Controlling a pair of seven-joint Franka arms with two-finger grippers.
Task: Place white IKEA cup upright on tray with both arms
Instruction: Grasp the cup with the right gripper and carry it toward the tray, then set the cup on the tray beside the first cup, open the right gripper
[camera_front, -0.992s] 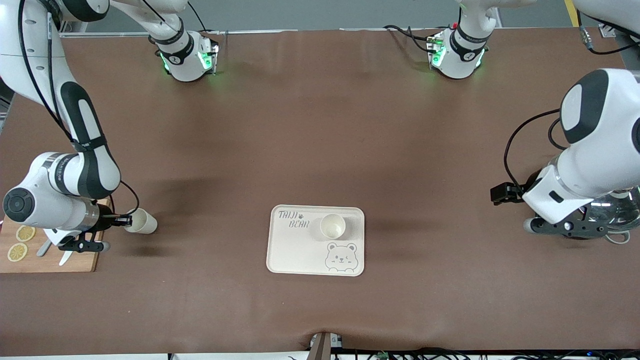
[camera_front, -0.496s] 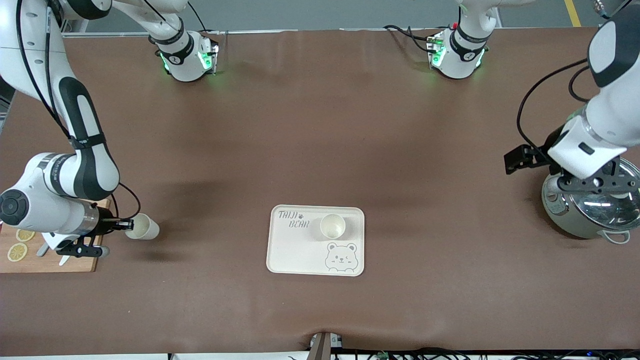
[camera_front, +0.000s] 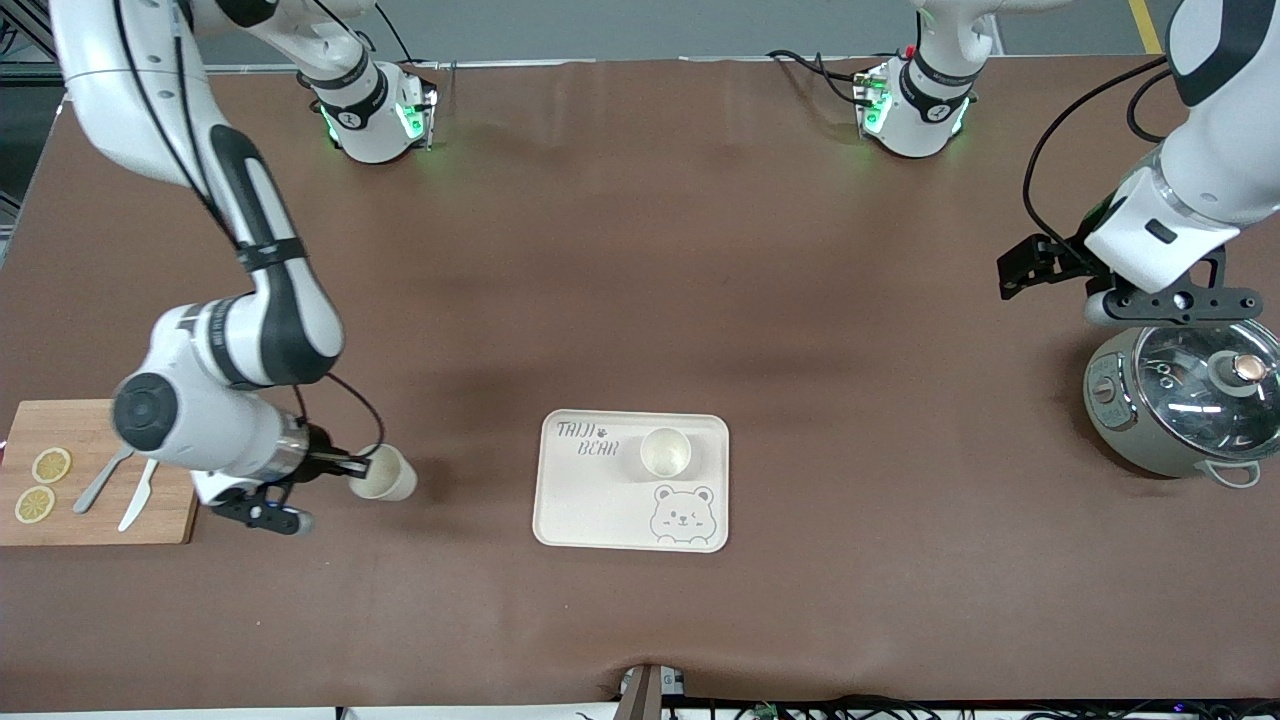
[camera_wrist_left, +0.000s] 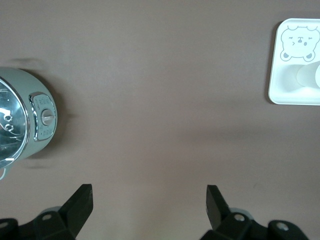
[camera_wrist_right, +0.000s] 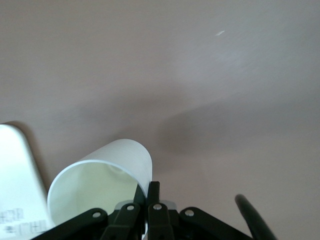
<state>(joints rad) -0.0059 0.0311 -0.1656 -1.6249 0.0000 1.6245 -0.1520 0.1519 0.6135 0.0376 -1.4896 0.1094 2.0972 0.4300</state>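
My right gripper (camera_front: 352, 466) is shut on the rim of a white cup (camera_front: 384, 474) and holds it above the table, between the wooden board and the cream bear tray (camera_front: 585, 500). In the right wrist view the cup (camera_wrist_right: 102, 182) lies on its side, its wall pinched between my fingers (camera_wrist_right: 150, 197); a corner of the tray (camera_wrist_right: 15, 190) shows. A second white cup (camera_front: 665, 452) stands upright on the tray. My left gripper (camera_front: 1165, 300) is open and empty, over the table beside the pot. The left wrist view shows the tray (camera_wrist_left: 295, 75) far off.
A wooden cutting board (camera_front: 90, 505) with lemon slices (camera_front: 50, 465), a fork and a knife lies at the right arm's end. A grey-green pot with a glass lid (camera_front: 1185, 400) stands at the left arm's end; it also shows in the left wrist view (camera_wrist_left: 22, 117).
My right gripper has carried the white cup from beside the board toward the tray. My left gripper has risen and drawn away from the pot, uncovering its lid.
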